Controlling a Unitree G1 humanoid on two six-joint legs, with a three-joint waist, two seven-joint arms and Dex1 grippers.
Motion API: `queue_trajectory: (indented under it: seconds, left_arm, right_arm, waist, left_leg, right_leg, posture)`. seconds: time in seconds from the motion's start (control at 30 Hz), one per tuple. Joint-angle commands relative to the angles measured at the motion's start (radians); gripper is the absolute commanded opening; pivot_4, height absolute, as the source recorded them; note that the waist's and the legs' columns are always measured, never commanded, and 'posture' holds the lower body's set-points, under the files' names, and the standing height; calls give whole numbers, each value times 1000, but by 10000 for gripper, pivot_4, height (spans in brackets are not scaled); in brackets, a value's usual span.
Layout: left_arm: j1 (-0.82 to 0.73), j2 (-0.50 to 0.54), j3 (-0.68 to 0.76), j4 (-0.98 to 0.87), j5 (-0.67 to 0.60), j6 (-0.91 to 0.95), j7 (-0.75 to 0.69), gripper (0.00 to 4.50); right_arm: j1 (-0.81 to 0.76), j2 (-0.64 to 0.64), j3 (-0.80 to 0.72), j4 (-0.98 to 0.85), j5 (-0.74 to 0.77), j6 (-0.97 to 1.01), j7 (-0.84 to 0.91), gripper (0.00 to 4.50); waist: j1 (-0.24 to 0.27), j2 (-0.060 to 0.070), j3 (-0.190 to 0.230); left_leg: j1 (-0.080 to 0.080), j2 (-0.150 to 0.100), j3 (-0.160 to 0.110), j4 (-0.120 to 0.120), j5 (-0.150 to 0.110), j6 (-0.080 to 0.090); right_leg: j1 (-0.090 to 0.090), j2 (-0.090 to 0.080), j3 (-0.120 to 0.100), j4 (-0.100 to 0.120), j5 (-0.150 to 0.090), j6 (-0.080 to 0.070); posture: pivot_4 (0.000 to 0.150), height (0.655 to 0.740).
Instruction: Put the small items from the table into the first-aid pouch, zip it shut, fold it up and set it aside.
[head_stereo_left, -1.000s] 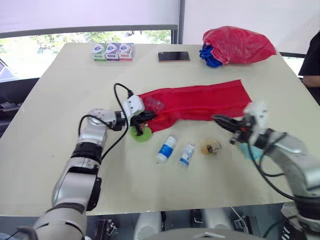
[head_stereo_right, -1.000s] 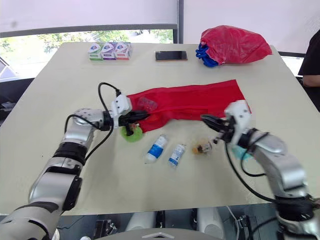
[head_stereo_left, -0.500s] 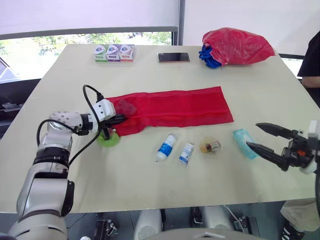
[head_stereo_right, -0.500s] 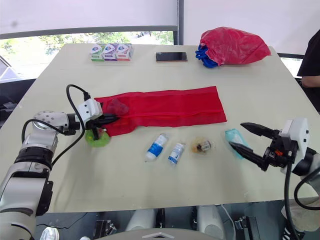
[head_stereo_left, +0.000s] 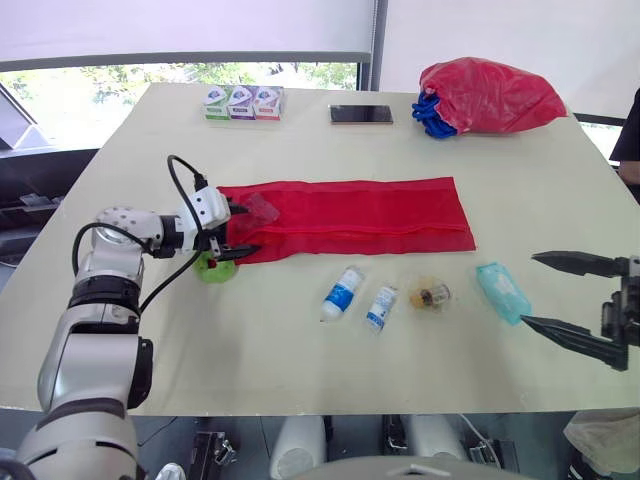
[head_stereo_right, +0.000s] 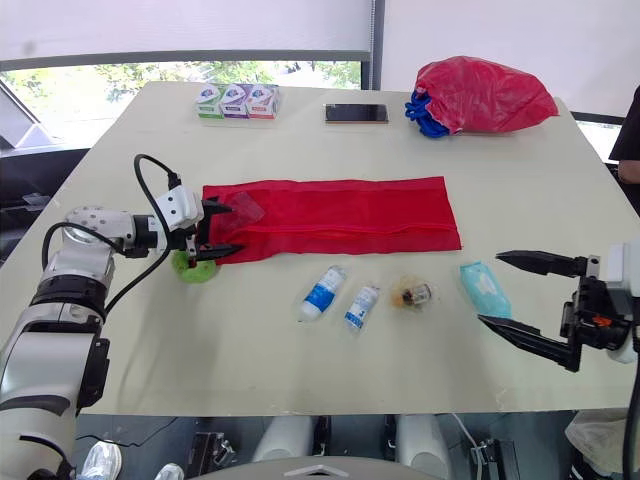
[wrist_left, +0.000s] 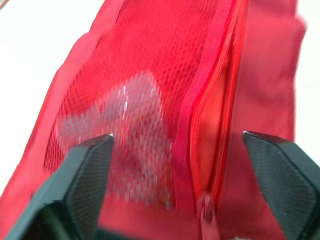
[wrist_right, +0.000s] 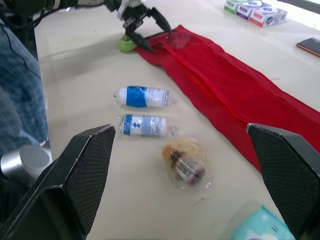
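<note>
– Where's the pouch (head_stereo_left: 360, 215)?
– Its end sits inside my left gripper (head_stereo_left: 240, 230), fingers (wrist_left: 80, 175) spread, green item (head_stereo_left: 212, 268) beside. My right gripper (head_stereo_right: 492, 290) gapes too, teal packet (head_stereo_right: 483, 288) nearer the pouch. Left wrist view shows the zip pull (wrist_left: 206, 214).

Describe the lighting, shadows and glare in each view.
Left eye view: daylight from the window behind the pale table lights it evenly, and shadows are faint. Left wrist view: a clear wrapper glints through the red mesh pouch, and the table corner is washed out white. Right wrist view: highlights sit on the blue-and-white plastic-wrapped rolls.
</note>
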Motion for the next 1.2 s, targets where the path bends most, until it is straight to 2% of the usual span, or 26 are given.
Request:
queue_trajectory:
  seconds: [0.03, 0.13, 0.27, 0.4, 0.5, 0.7, 0.93, 1.03, 1.07, 1.13, 1.17, 1.2]
  left_arm:
    - [-25, -20, 4, -82, -41, 18, -46, 44252]
    - [-42, -75, -4, -141, -51, 68, -40, 44252]
    - [-67, -157, -35, -165, -6, 88, 38, 44252]
    - [-91, -235, -86, -127, 62, 65, 145, 44252]
    - [-111, -276, -110, -73, 101, 51, 214, 44252]
    - [-158, -314, -146, 41, 169, -6, 324, 44252]
    - [-173, -314, -142, 79, 169, -35, 325, 44252]
    - [-168, -311, -136, 76, 158, -37, 308, 36946]
    - [-166, -310, -137, 76, 158, -39, 308, 32990]
    - [-163, -311, -136, 82, 157, -39, 303, 21348]
    - [-163, -312, -136, 85, 159, -38, 306, 16916]
    - [-163, -312, -136, 88, 160, -38, 309, 14436]
  right_arm:
    - [-19, -11, -28, -1, 10, -10, 1, 45000]
    - [-30, -1, -13, -23, 24, 1, -22, 45000]
    - [-41, 4, 3, -43, 31, 10, -51, 45000]
    - [-66, 13, 8, -69, 60, 31, -113, 45000]
    - [-84, 19, 20, -95, 27, 57, -220, 45000]
    - [-121, 46, 49, -155, 67, 148, -432, 45000]
    - [-113, 54, 53, -189, 96, 166, -480, 45000]
    - [-107, 60, 58, -192, 92, 160, -480, 45000]
    - [-109, 61, 60, -191, 92, 160, -481, 45000]
    - [-120, 60, 72, -187, 90, 158, -481, 45000]
    - [-126, 57, 79, -185, 87, 157, -479, 45000]
    - [-133, 54, 85, -184, 87, 157, -478, 45000]
  waist:
    - [0, 0, 0]
    - [-1, 0, 0]
    - [-1, 0, 0]
    - [-3, 0, 0]
    - [-5, 0, 0]
    - [-4, 0, 0]
    - [-4, 0, 0]
    - [-4, 0, 0]
    - [-4, 0, 0]
    - [-4, 0, 0]
    - [-5, 0, 0]
    - [-5, 0, 0]
  left_leg:
    - [0, 0, 0, 0, 0, 0]
    - [0, 0, -1, 0, 0, 0]
    - [0, 0, -3, 1, 0, 0]
    - [1, -2, -3, 1, 0, 0]
    - [1, -3, -3, 1, 0, 0]
    - [1, -3, -3, 1, 0, 0]
    - [0, -3, -3, 1, 0, 0]
    - [0, -3, -3, 1, 0, 0]
    - [0, -3, -3, 1, 0, 0]
    - [0, -3, -3, 1, 0, 0]
    - [0, -3, -3, 1, 0, 0]
    - [0, -3, -3, 1, 0, 0]
  right_leg:
    - [0, 0, 0, 0, 0, 0]
    - [0, 2, 2, 0, 0, 0]
    - [2, 4, 3, 0, 0, 0]
    - [2, 4, 6, 0, 0, 0]
    - [2, 5, 7, 0, 1, 1]
    - [2, 5, 8, 0, 1, 0]
    - [2, 5, 8, 0, 1, 0]
    - [2, 5, 8, 0, 1, 0]
    - [2, 5, 8, 0, 1, 0]
    - [2, 5, 8, 0, 1, 1]
    - [2, 5, 8, 0, 1, 1]
    - [2, 5, 8, 0, 1, 0]
  posture:
    - [1500, 7400]
    - [1500, 7400]
    - [1500, 7400]
    - [1500, 7400]
    - [1500, 7400]
    - [1500, 7400]
    - [1500, 7400]
    - [1500, 7400]
    - [1500, 7400]
    - [1500, 7400]
    - [1500, 7400]
    - [1500, 7400]
